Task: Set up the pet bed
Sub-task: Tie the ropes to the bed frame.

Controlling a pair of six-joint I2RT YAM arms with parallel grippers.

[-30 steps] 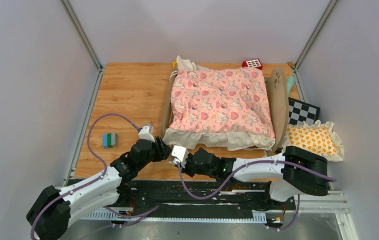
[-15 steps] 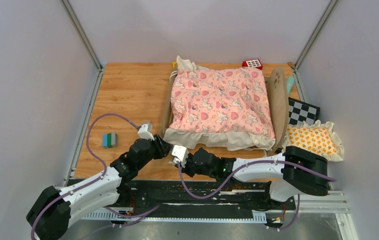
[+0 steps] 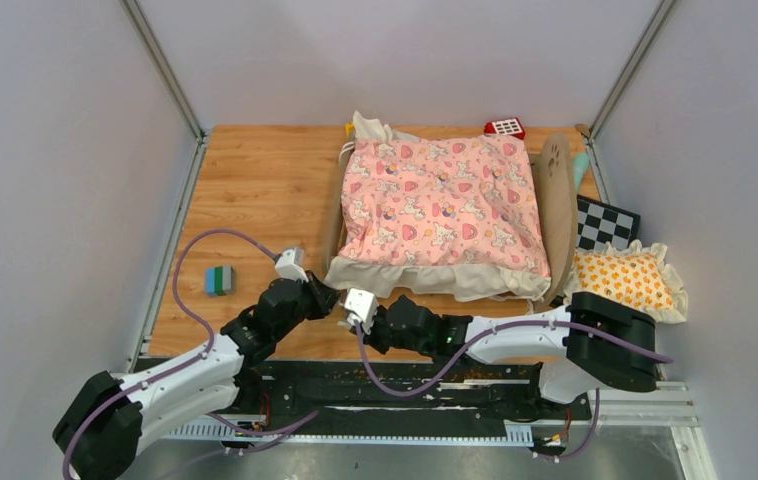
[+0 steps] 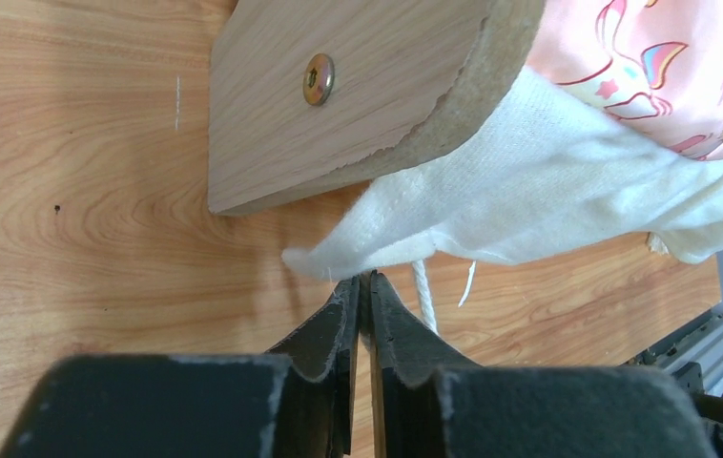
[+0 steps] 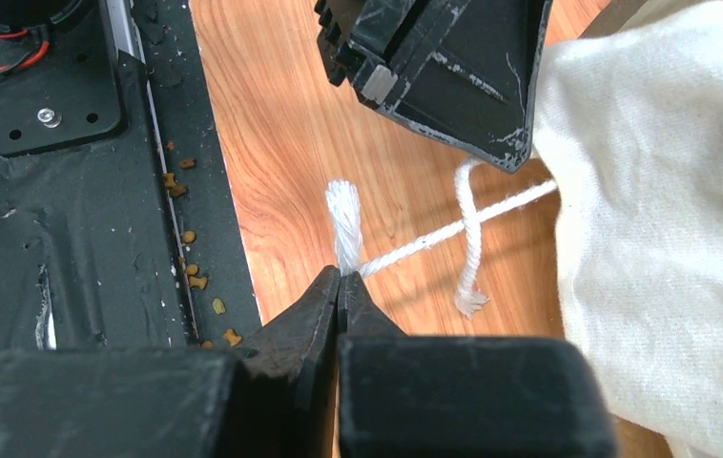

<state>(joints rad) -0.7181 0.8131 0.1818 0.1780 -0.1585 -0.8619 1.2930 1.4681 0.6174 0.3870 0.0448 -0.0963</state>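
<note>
The pet bed [image 3: 555,190] lies at the back right, its pink unicorn quilt [image 3: 440,205] spread over it with the cream ruffle [image 3: 435,280] hanging off the near end. My left gripper [image 3: 333,296] is at the bed's near left corner. In the left wrist view it [image 4: 365,279] is shut on the tip of the ruffle [image 4: 529,181], below the wood frame board [image 4: 358,86]. My right gripper [image 3: 343,318] sits just beside it. In the right wrist view it [image 5: 339,275] is shut on a white cord [image 5: 434,239] near its frayed end.
An orange-patterned frilled pillow [image 3: 627,280] lies right of the headboard, over a checkered board [image 3: 607,225]. A red-white toy [image 3: 504,127] is behind the bed. A grey-green block [image 3: 219,280] sits at the left. Crumbs dot the black base rail [image 5: 72,239].
My left gripper has shifted slightly. It has closed from about half open; the right one is still shut.
</note>
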